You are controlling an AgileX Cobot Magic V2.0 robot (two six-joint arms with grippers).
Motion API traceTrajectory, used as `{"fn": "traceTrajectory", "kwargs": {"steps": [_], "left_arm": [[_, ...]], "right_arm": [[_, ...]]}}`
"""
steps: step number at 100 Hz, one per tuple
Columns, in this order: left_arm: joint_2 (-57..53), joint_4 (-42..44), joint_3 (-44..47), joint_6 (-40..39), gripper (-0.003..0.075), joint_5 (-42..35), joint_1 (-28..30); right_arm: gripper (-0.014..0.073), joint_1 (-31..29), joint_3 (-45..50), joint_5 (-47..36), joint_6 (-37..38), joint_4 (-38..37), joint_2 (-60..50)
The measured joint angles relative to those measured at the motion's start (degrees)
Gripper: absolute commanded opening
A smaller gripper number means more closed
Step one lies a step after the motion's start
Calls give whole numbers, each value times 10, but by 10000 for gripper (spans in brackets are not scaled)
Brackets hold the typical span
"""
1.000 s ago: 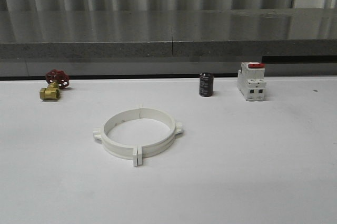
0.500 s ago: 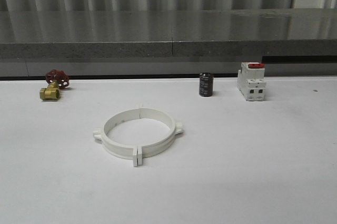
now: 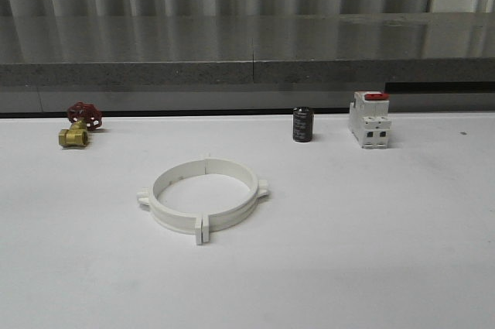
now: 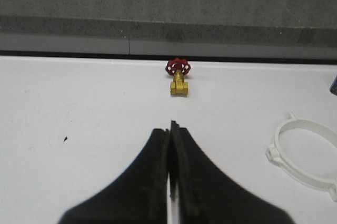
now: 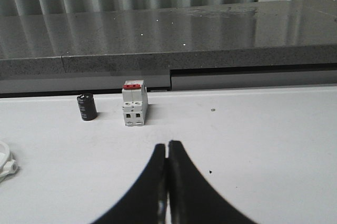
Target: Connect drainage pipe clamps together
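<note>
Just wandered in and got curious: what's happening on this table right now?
Nothing is being handled at this moment. The two white drainage pipe clamps lie together as a ring in the middle of the white table. Both claws are shut and empty: the left claw faces a brass valve with a red handwheel, the right claw faces a white breaker and a small black cylinder.

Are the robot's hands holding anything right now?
No. The left hand and the right hand are both shut on nothing, and the white plastic ring of pipe clamps lies untouched on the table.
</note>
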Motion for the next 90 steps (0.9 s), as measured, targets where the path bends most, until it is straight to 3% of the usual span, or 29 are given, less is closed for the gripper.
{"fn": "traceTrajectory", "kwargs": {"steps": [21,45,90], "left_arm": [[-46,-10,53,1,-21,-116,0],[-118,-75,136,75,-21,-128,0],[-168,-61,223,65,-21,-181,0]], "right_arm": [[-68,0,0,0,0,0,0],[-68,0,0,0,0,0,0],[-68,0,0,0,0,0,0]]}}
